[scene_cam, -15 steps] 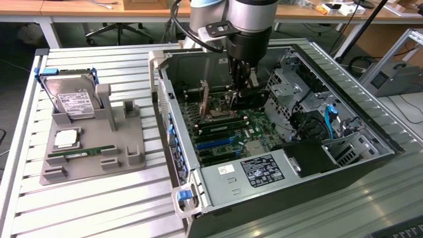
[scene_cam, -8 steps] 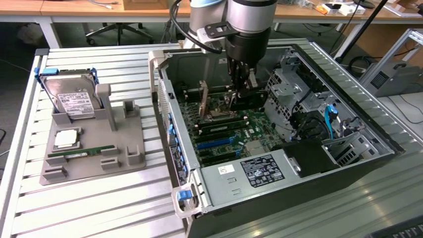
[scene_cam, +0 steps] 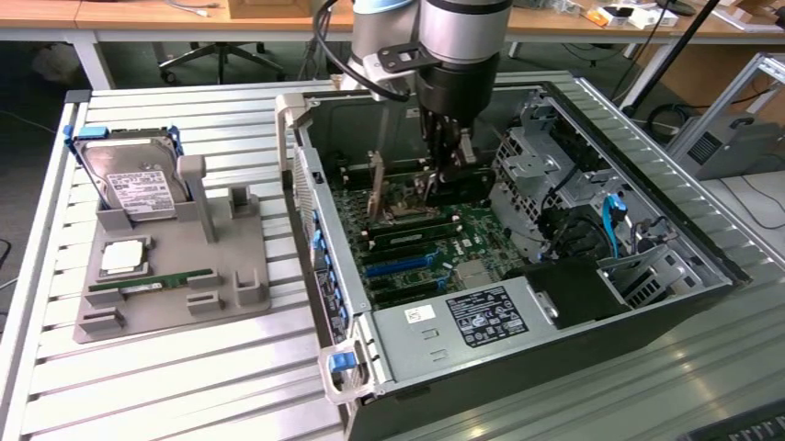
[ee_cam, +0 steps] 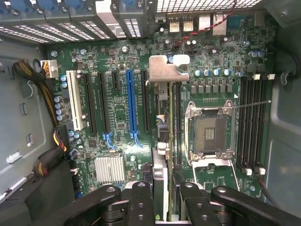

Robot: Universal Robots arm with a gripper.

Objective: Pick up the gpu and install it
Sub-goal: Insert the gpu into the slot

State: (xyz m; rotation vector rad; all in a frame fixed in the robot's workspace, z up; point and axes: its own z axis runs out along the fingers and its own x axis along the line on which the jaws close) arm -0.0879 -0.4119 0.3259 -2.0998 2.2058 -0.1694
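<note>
Across the slatted metal table [scene_cam: 184,386], the biggest thing is the open computer case [scene_cam: 687,266], lying on its side along the table's edge at the exterior view's right, so the motherboard [ee_cam: 117,117] faces up for a straight downward reach. Near the opposite edge a grey fixture [scene_cam: 172,308] props the hard drive [scene_cam: 138,184] and memory stick [scene_cam: 153,278] in moulded seats, probably for repeatable pickups. Inside the case the gripper [scene_cam: 448,170] clamps the gpu [ee_cam: 164,73] edge-down, bracket toward the ported wall, between the blue slot [ee_cam: 131,103] and the bare CPU socket [ee_cam: 209,129]; I cannot tell whether it touches a slot. Desks and an office chair [scene_cam: 221,55] stand beyond the table's far edge
</note>
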